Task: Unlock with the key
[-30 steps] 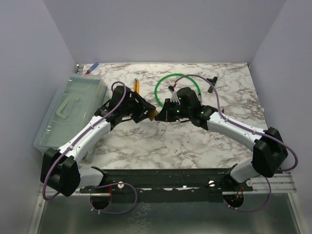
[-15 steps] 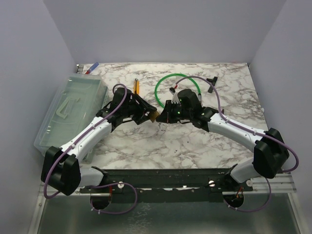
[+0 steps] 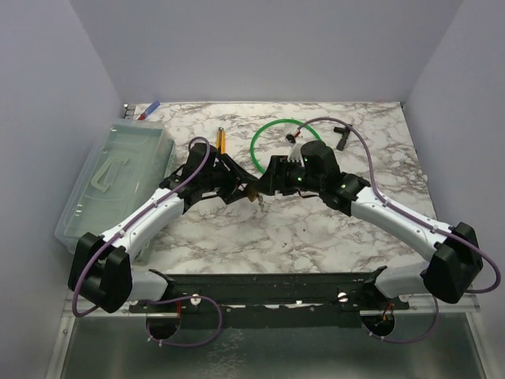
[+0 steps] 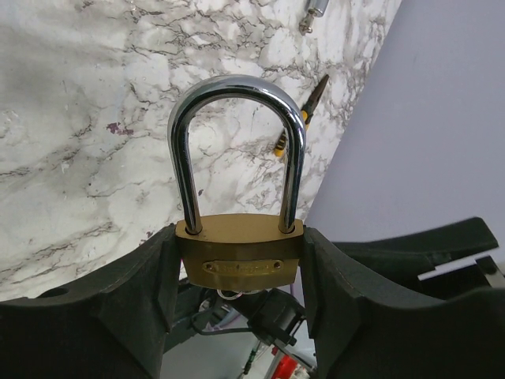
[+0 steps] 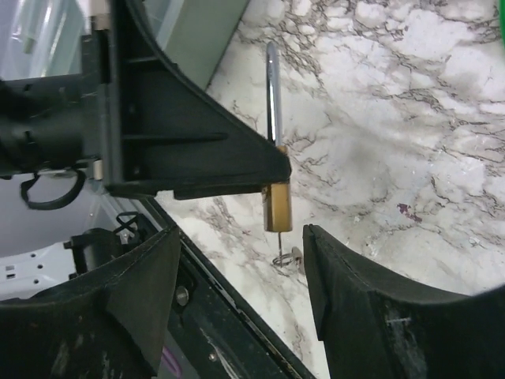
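One marble-patterned table (image 3: 316, 229), white veined with grey, carries everything. One clear plastic box (image 3: 118, 178), rectangular with a lid, lies well to the left of the padlock. Two white-and-black arms meet tip to tip over the middle of the table, at the padlock.

One green cable loop (image 3: 253, 144), a thin glossy ring, lies just beyond the padlock. One black T-shaped tool (image 3: 341, 136) sits well to the padlock's right, and one slim yellow stick-like item (image 3: 222, 140) lies beyond it to the left.

The single padlock (image 4: 239, 259) has a squat brass body and a rounded chrome shackle (image 4: 237, 87), pushed home on both legs. The left gripper (image 4: 239, 237) clamps that body, with one black finger pressed on each side.

The right gripper (image 5: 243, 233) faces the padlock edge-on, its jaws spread wide and holding nothing.

One key (image 5: 287, 258), tiny, thin and silvery with a wire ring, hangs right under the padlock's body, between the right fingers and clear of both. How deep it sits in the keyhole is unclear.
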Robot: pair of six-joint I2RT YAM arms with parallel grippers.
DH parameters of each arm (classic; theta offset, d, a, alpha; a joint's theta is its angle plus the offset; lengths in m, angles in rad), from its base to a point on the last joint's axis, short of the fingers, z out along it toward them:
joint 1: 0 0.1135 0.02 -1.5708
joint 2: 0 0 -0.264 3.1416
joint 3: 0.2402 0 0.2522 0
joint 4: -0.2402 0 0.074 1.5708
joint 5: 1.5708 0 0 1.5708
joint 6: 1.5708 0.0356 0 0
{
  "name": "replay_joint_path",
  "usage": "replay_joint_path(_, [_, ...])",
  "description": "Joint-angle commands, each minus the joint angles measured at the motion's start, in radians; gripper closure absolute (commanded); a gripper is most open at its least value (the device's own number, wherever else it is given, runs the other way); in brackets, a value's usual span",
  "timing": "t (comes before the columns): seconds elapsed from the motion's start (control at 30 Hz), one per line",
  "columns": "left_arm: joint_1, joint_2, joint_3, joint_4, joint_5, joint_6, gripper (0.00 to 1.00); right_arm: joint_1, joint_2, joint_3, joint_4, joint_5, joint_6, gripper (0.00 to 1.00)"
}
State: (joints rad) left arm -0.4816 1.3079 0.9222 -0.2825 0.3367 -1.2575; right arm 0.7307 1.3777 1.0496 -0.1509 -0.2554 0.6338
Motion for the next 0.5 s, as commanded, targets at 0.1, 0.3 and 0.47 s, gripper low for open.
replay_joint_path(0.1, [0.0,-0.011,0.055,0.042,0.024,-0.045,1.0,-0.003,-0.076,-0.027,-0.064,0.005,0.0,0.33])
replay_joint_path(0.3, [0.0,-0.016,0.055,0.042,0.024,-0.045,1.0,-0.003,-0.079,-0.063,-0.043,-0.046,0.007,0.48])
replay_joint_path(0.47, [0.0,-0.018,0.055,0.042,0.025,-0.045,1.0,-0.003,-0.05,-0.06,-0.025,-0.073,0.003,0.58])
